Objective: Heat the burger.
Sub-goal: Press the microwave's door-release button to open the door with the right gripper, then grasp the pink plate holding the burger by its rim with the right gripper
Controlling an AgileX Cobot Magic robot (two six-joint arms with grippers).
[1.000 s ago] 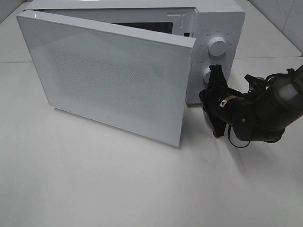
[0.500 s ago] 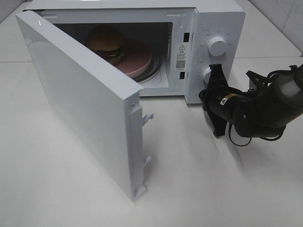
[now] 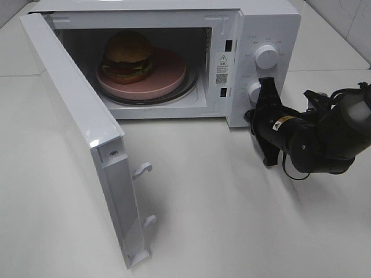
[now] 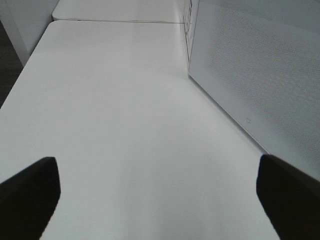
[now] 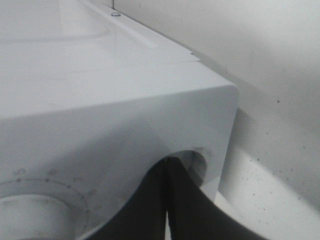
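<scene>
Risk: lower knob (image 3: 253,91) turned with door (image 3: 69,116) wide open, hence no heating. Shut door first. Burger (image 3: 127,55) on plate (image 3: 171,72) inside microwave (image 3: 272,23). Right gripper (image 3: 265,84) clenched, empty, tip at knob; arm low, right of microwave. Left gripper (image 4: 160,192) released, above table (image 4: 125,125).

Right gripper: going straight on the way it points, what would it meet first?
Probably the white microwave's control panel, just beside its round white lower knob. The black right gripper, jaws together, is very close to it; the exact spot is unclear.
</scene>
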